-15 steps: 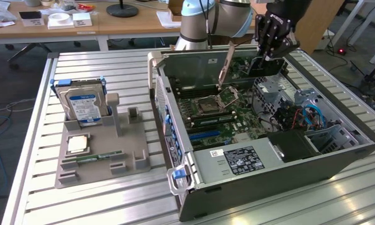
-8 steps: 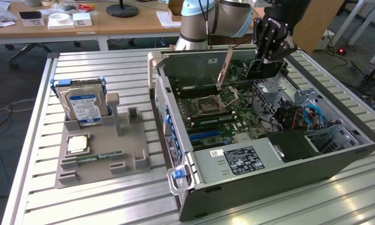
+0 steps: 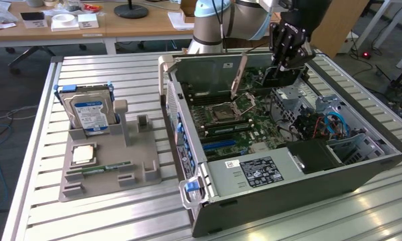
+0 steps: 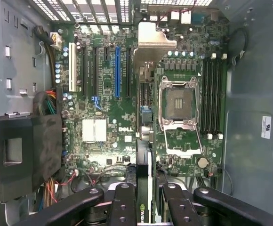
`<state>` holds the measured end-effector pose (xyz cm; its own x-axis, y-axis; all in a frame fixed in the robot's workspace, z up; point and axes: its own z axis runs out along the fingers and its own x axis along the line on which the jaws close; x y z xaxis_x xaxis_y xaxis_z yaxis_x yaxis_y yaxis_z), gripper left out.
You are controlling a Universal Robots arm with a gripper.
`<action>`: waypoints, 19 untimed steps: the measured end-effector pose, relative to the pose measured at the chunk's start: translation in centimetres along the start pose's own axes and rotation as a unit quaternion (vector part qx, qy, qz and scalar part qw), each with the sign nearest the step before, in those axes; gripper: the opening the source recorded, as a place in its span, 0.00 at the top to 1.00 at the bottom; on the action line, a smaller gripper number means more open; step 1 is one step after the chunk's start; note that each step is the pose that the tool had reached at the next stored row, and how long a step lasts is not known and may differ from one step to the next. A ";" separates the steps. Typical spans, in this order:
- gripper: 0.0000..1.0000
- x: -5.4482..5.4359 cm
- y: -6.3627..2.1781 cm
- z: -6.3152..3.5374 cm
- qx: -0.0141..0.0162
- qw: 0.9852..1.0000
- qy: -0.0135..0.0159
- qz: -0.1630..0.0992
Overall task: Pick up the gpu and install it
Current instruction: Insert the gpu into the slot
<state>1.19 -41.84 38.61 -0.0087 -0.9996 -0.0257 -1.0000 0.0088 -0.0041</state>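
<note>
One gripper (image 4: 146,187) holds the gpu (image 4: 142,209), seemingly Nvidia-marked, above the DELL-printed motherboard (image 4: 109,149).

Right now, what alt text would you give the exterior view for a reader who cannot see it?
The arm's fingers hold the gpu over the motherboard inside an open computer case. On the exterior view's left, a grey tray carries a hard drive.

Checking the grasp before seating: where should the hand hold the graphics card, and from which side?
Its upper edge, from above, fingers flat on the two broad faces. The graphics card hangs on edge under the hand, so this likely keeps its lower edge free toward the motherboard. It looks held that way now.
</note>
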 end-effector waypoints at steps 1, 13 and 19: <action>0.74 0.0 0.03 0.09 0.000 1.000 0.000 0.000; 0.74 0.8 0.68 1.01 0.002 1.000 0.000 0.000; 0.74 1.4 1.14 1.51 0.004 1.000 0.000 0.000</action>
<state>0.04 -43.18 37.06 -0.0086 -0.9996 -0.0256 -0.9999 0.0089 -0.0115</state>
